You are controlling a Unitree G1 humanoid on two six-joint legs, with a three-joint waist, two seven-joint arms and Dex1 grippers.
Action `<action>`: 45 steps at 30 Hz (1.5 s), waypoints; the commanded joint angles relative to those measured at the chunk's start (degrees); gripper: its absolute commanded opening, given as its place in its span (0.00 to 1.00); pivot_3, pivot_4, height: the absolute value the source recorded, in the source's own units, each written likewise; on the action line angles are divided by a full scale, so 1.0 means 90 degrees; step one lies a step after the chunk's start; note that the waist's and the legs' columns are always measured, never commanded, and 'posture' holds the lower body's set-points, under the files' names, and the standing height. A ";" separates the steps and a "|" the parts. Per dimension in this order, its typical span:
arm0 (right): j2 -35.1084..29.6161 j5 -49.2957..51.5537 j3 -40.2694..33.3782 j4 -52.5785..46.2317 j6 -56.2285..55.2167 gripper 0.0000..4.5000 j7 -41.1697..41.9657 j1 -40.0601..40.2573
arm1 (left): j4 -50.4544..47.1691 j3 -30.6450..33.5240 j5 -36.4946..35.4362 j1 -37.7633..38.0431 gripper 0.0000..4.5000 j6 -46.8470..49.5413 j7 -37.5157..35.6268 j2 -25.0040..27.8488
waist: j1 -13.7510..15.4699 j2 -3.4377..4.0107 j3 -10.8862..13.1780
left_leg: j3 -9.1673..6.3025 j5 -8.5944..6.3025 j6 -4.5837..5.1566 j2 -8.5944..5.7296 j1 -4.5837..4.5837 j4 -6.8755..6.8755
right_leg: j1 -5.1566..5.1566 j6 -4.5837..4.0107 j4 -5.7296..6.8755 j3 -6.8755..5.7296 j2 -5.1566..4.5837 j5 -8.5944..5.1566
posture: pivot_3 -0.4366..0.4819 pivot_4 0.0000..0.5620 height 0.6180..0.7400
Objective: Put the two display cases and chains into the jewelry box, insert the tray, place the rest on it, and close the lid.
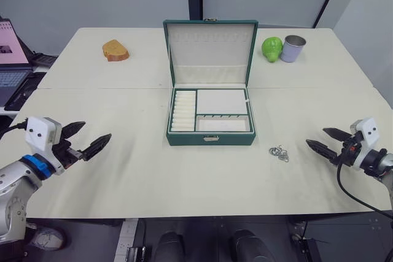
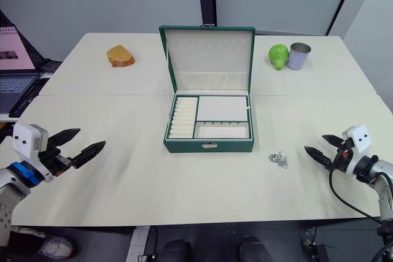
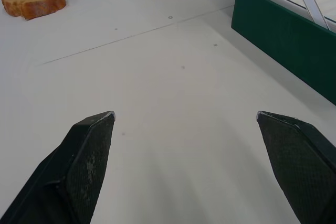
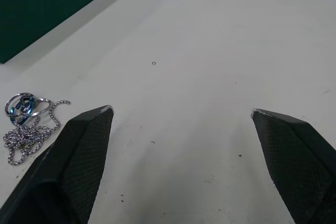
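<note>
Behind, bread [image 1: 115, 50], a green fruit [image 1: 272, 48] and cup [image 1: 293, 48] flank the jewelry box [image 1: 210, 138]; both grippers gape, empty.

Jewelry box [image 1: 210, 138] open at worktop [image 1: 123, 170] centre, lid [image 1: 210, 51] upright, tray [image 1: 212, 110] inserted. Silvery rings [image 1: 279, 152] lie right of it. Both tools, left tool [image 1: 88, 140] and right tool [image 1: 321, 139], spread apart.

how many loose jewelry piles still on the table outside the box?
1: a small silvery cluster of rings and chain on the cream table, off the front right corner of the open dark green jewelry box. Box contents may hide others.
</note>
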 commanded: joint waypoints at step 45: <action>-0.0041 0.0932 0.0448 -0.2514 0.1342 0.99 -0.0239 0.0223 | -0.2298 -0.2123 -0.0952 -0.2301 1.00 0.1125 -0.1108 0.0148 | 0.0086 -0.0001 -0.0001 | -0.0007 0.0000 0.0000 -0.0002 -0.0003 0.0015 | 0.0000 0.0001 0.0023 -0.0002 0.0002 0.0000 | 0.48 0.27 1.00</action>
